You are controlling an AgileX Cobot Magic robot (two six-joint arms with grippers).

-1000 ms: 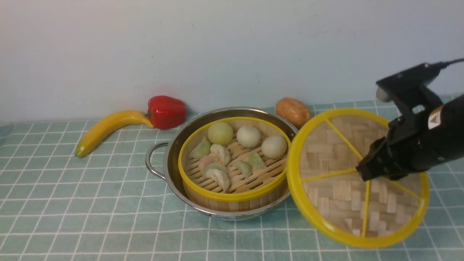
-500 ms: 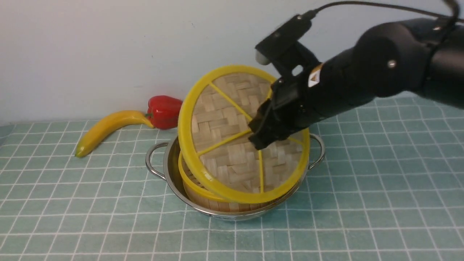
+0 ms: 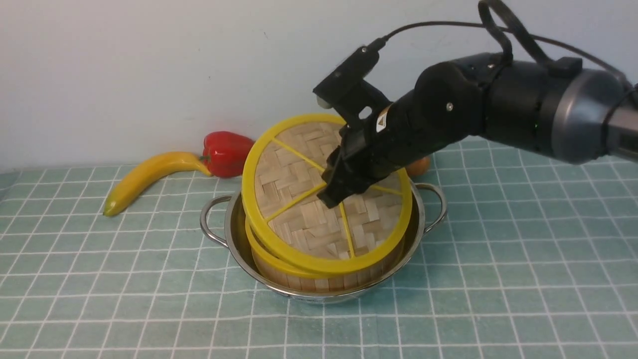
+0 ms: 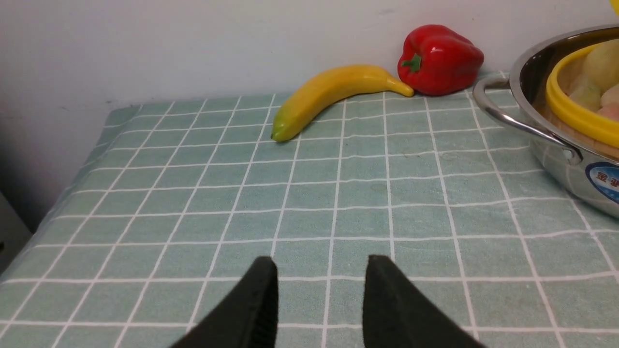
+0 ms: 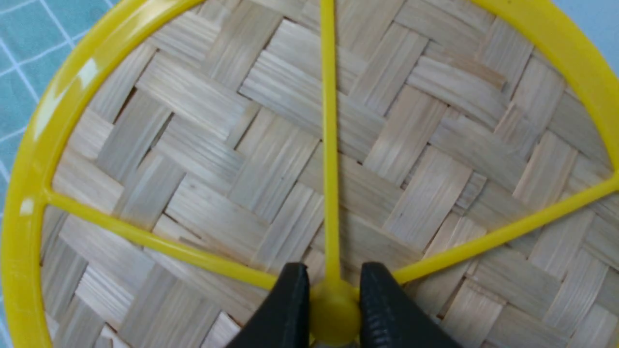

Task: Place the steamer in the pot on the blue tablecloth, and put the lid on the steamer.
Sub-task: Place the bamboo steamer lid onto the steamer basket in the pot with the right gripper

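The steamer (image 3: 279, 267) sits inside the steel pot (image 3: 227, 227) on the blue tablecloth (image 3: 99, 279). My right gripper (image 3: 331, 197) is shut on the hub of the woven lid (image 3: 294, 199) and holds it tilted over the steamer, its near edge low on the steamer's rim, its far edge raised. In the right wrist view the fingers clamp the yellow hub (image 5: 333, 314) of the lid (image 5: 217, 145). My left gripper (image 4: 320, 275) is open and empty above the cloth, left of the pot (image 4: 551, 140); the steamer's rim (image 4: 575, 116) shows there.
A banana (image 3: 149, 177) and a red pepper (image 3: 227, 152) lie at the back left by the wall. An orange-brown item (image 3: 418, 167) is mostly hidden behind my right arm. The pot's loop handles (image 3: 209, 224) stick out on both sides.
My right gripper carried the lid from the cloth on the right to over the pot, then lowered it closer onto the steamer. The buns are not yet covered.
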